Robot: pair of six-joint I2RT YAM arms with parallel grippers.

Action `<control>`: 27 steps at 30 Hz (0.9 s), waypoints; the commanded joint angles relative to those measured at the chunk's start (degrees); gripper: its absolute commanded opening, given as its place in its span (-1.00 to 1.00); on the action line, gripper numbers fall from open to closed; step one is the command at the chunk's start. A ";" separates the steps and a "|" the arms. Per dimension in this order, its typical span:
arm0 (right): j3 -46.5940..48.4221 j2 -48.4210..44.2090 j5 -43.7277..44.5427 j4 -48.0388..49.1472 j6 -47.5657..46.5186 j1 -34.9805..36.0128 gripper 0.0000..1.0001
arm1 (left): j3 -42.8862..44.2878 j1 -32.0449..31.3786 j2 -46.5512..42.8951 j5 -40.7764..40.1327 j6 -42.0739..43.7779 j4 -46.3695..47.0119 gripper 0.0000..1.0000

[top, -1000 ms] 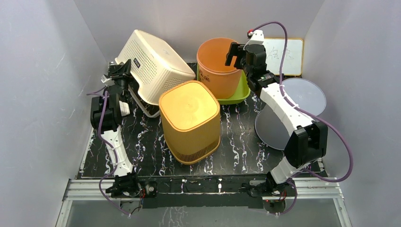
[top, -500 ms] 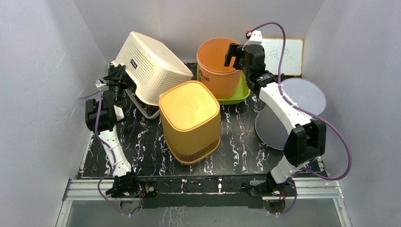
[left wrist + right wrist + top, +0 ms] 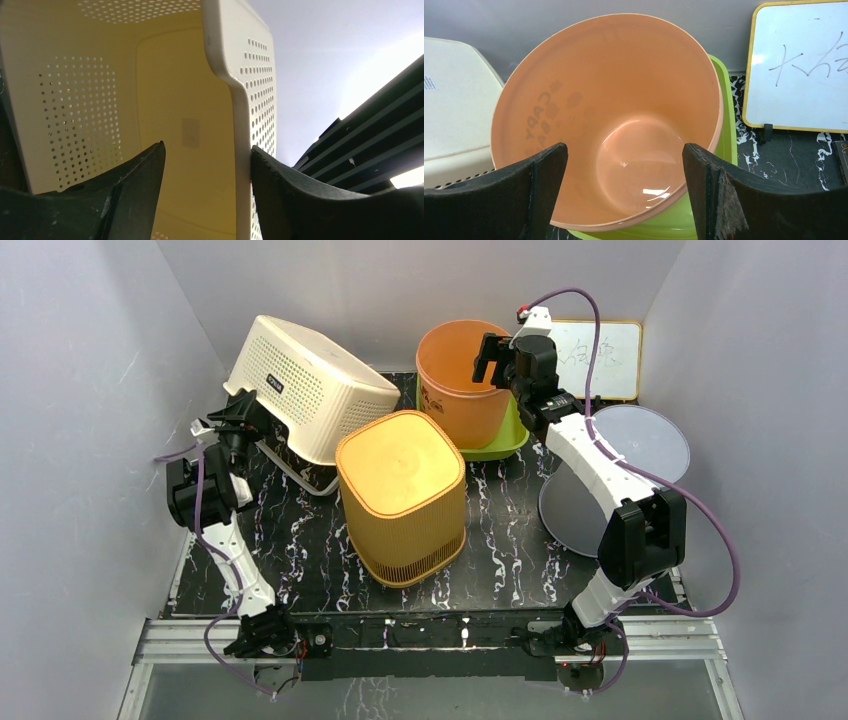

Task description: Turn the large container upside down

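The large container is a cream perforated basket (image 3: 310, 390), tipped bottom-up with its mouth facing down and left, leaning against the yellow bin. My left gripper (image 3: 240, 412) sits at its lower left rim. In the left wrist view the jaws (image 3: 207, 146) stand open astride the rim wall (image 3: 225, 55): the right finger (image 3: 280, 190) touches its outside, and the left finger (image 3: 135, 185) hangs free inside the basket (image 3: 100, 75). My right gripper (image 3: 492, 348) hovers open over the orange bucket (image 3: 455, 375), its jaws (image 3: 624, 146) wide above the bucket's mouth (image 3: 609, 90).
A yellow ribbed bin (image 3: 402, 490) stands upside down mid-table, touching the cream basket. The orange bucket rests in a green tray (image 3: 505, 435). A small whiteboard (image 3: 605, 358) leans at the back right. A grey round container stands at the right. Grey walls close in on both sides.
My left gripper has opened and let go of the basket's rim while the left arm swung left. The basket tipped further over. The right arm has barely moved.
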 commanded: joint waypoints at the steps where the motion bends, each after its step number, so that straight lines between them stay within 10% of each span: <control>1: 1.79 -0.38 -0.45 3.67 0.16 -0.19 0.67 | -3.36 0.81 -0.58 6.07 2.98 5.60 0.21; 20: 1.55 0.06 -0.94 4.34 0.38 -0.16 0.67 | -0.92 5.56 -5.12 8.30 -2.19 5.57 0.96; 27: 2.25 0.46 -0.79 4.42 0.31 -0.22 0.67 | -3.19 7.00 -4.73 11.91 2.16 2.75 0.97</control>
